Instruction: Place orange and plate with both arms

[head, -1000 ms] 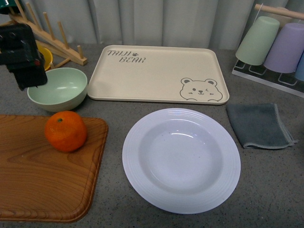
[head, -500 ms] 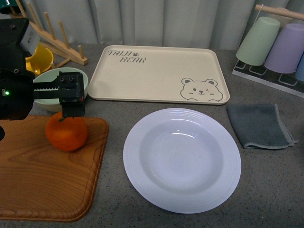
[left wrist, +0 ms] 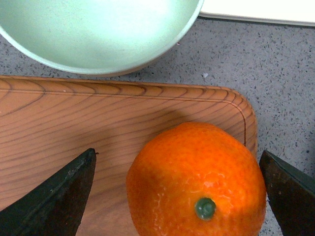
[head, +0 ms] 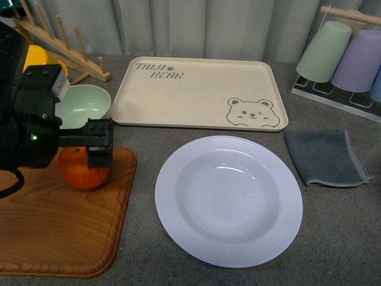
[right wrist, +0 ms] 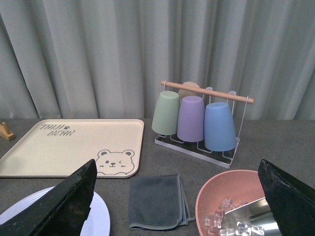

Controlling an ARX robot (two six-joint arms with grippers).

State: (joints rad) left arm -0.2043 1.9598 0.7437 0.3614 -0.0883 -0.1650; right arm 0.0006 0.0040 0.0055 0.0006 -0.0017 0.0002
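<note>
The orange rests on the wooden cutting board at the left; its green stem dot faces up. My left gripper hangs right over the orange, open, with one dark finger on each side of the fruit and a gap only to the left one. The white ridged plate lies empty on the grey counter to the right of the board; only its edge shows in the right wrist view. My right gripper is open, raised and far from the plate, out of the front view.
A pale green bowl sits just behind the board, beside a wooden rack. The beige bear tray lies behind the plate. A grey cloth and a cup rack stand right. A pink bowl with ice sits below the right gripper.
My left arm has come down and forward from the far left corner; its open gripper now straddles the orange. The orange and plate have not moved.
</note>
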